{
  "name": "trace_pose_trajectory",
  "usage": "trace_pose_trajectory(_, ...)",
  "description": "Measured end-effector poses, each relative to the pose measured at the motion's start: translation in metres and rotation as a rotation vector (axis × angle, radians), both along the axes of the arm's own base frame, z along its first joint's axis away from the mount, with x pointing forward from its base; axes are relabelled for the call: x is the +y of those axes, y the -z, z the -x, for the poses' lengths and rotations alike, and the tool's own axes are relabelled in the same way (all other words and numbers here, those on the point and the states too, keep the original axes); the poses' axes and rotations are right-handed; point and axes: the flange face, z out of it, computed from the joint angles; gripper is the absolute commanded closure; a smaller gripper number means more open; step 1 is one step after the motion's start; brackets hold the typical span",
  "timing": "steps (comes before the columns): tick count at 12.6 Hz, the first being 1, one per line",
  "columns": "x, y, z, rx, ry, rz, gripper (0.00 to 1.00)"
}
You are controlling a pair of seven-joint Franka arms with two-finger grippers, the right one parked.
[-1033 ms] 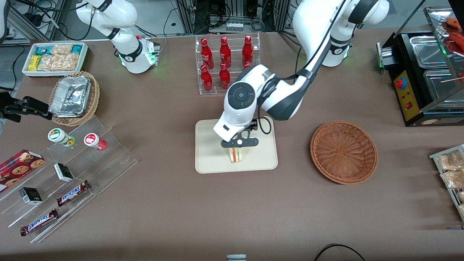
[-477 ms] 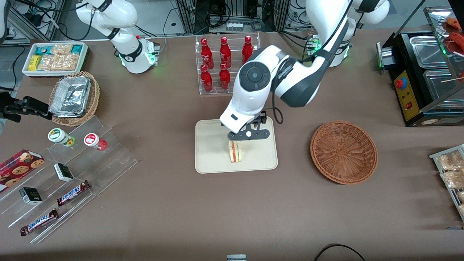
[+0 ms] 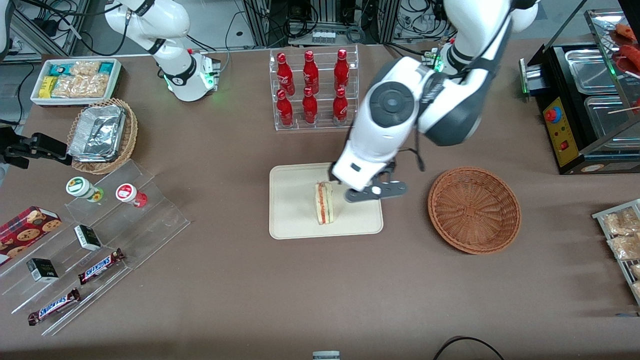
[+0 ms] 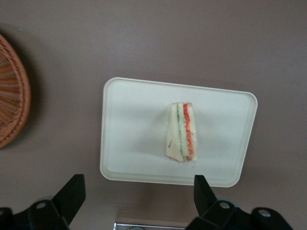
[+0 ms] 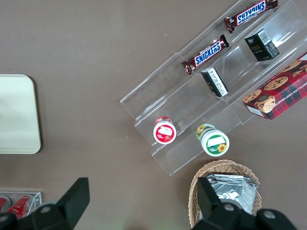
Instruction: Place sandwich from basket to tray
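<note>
The sandwich (image 3: 324, 204) stands on its edge on the cream tray (image 3: 292, 200), red and green filling showing along its top. It also shows in the left wrist view (image 4: 181, 132), near the middle of the tray (image 4: 134, 124). My left gripper (image 3: 373, 192) is open and empty. It hangs well above the tray's edge on the basket side, apart from the sandwich; in the wrist view (image 4: 138, 182) its black fingers stand wide apart. The reddish-brown wicker basket (image 3: 474, 209) sits empty beside the tray, toward the working arm's end; its rim shows in the wrist view (image 4: 9, 96).
A clear rack of red bottles (image 3: 312, 90) stands farther from the front camera than the tray. Toward the parked arm's end are a tan basket of foil containers (image 3: 102, 135), a white snack bin (image 3: 75, 80) and a clear stepped shelf (image 3: 95, 240). A black appliance (image 3: 585, 100) stands at the working arm's end.
My gripper has risen off the sandwich and moved toward the basket. The sandwich stays standing on the tray.
</note>
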Motion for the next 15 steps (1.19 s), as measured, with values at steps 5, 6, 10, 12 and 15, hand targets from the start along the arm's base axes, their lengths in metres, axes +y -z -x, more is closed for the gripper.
trace_pose_trajectory(5,0.114,-0.031,-0.024,0.025,0.12,-0.011,0.0)
trace_pose_trajectory(6,0.138,-0.034,-0.024,0.031,0.143,-0.011,0.0)
trace_pose_trajectory(10,0.216,-0.053,-0.004,0.059,0.174,-0.012,0.0)
trace_pose_trajectory(12,0.256,-0.069,0.009,0.08,0.189,-0.009,0.0)
trace_pose_trajectory(15,0.303,-0.096,0.029,0.097,0.209,0.001,0.0)
